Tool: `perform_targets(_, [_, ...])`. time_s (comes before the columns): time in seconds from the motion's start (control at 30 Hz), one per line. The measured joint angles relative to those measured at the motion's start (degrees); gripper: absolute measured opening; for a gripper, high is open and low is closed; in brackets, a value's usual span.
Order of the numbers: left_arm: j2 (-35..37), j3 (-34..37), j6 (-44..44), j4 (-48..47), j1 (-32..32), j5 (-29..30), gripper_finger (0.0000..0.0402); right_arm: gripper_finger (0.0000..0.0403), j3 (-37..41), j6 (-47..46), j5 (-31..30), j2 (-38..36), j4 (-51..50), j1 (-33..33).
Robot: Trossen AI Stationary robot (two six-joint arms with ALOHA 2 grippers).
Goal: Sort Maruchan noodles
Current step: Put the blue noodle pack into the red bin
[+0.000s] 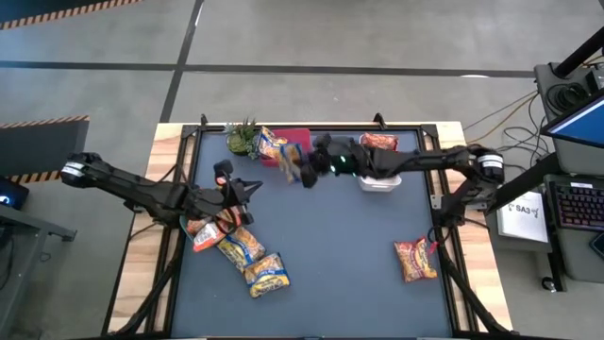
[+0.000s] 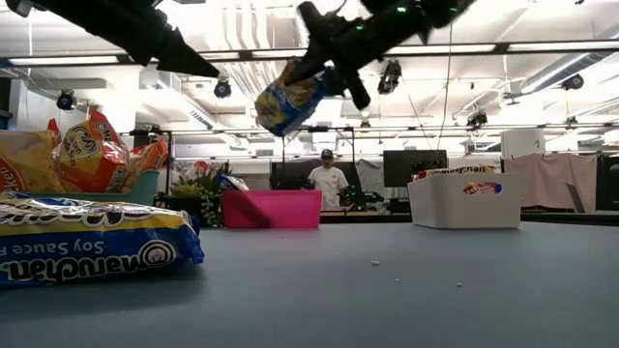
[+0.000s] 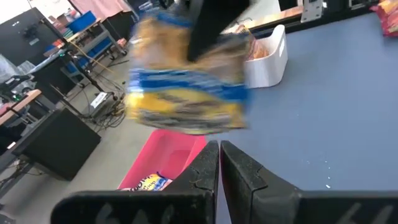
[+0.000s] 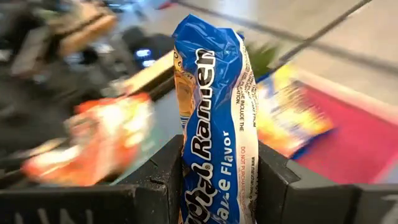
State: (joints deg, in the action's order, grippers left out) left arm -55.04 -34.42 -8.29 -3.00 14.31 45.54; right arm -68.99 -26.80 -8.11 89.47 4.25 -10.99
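My right gripper (image 1: 304, 172) is shut on a yellow-and-blue noodle packet (image 1: 291, 167), high over the table next to the pink bin (image 1: 300, 138). One yellow-and-blue packet (image 1: 273, 144) lies in that bin. My left gripper (image 1: 247, 189) is shut and empty, hovering just beyond a pile of packets (image 1: 238, 247) lying flat near the table's left edge. An orange packet (image 1: 415, 258) lies flat near the right edge. Red packets (image 1: 379, 142) sit in the white bin (image 1: 381, 183). My right gripper pinches the yellow-and-blue packet (image 4: 214, 180) between its two fingers (image 4: 166, 171), one on each side. The packet sticks out forward past the fingertips. In the low view the packet (image 2: 288, 99) is lifted well clear of the table, tilted and hanging below the fingers.
A small green plant (image 1: 243, 140) stands at the far edge left of the pink bin. A teal bin (image 2: 135, 188) with orange packets shows at the left in the low view. The table's middle and near part (image 1: 330, 255) hold nothing. A person (image 2: 327, 180) stands in the room beyond.
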Motion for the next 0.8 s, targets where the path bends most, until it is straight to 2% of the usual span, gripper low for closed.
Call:
perform_targets(0.1, [0.4, -0.3, 0.5, -1.3, 0.2, 0.0, 0.0000, 0.0121, -7.5, 3.6, -3.1, 2.2, -8.6, -2.7])
perform_targets(0.37, [1.3, -0.4, 1.5, -5.1, 0.6, 0.0, 0.0000, 0.0121, -23.5, 3.9, -3.5, 9.7, -28.1, -11.1])
perform_targets(0.5, [1.4, -0.4, 1.6, -5.2, 0.7, 0.0, 0.0000, 0.0121, -28.2, 2.1, -3.3, 14.1, -34.1, -14.9])
perform_targets(0.57, [1.4, -0.4, 1.6, -5.2, 0.6, 0.0, 0.0000, 0.0121, -30.0, 1.3, -0.9, 16.6, -36.5, -16.4])
perform_targets(0.67, [1.4, -0.4, 1.6, -5.3, 0.7, 0.0, 0.0000, 0.0121, -32.1, 0.3, 2.5, 19.9, -36.9, -17.4])
perform_targets(0.8, [1.4, -0.4, 1.6, -6.0, 0.7, 0.0, 0.0000, 0.0121, -36.0, -0.7, 3.6, 24.1, -37.6, -17.5])
